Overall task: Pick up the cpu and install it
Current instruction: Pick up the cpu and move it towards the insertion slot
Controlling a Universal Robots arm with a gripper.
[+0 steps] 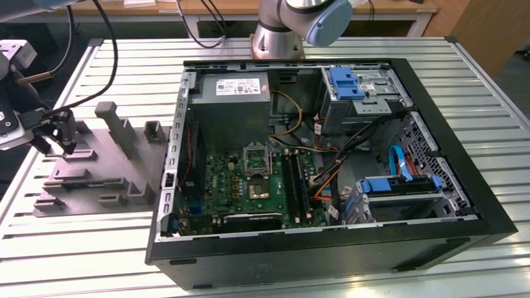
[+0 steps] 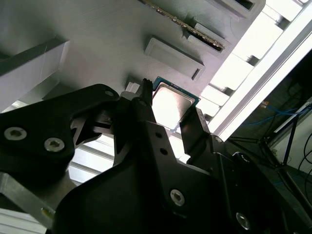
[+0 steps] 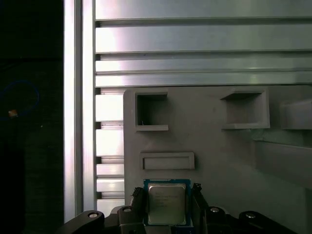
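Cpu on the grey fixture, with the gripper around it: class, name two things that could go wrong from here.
1. The gripper flanks the cpu at two opposite edges only; so thin and flat a chip might tilt or slip.
2. The socket lies deep inside the computer case, close beside loose cables; the gripper might snag or knock something there.
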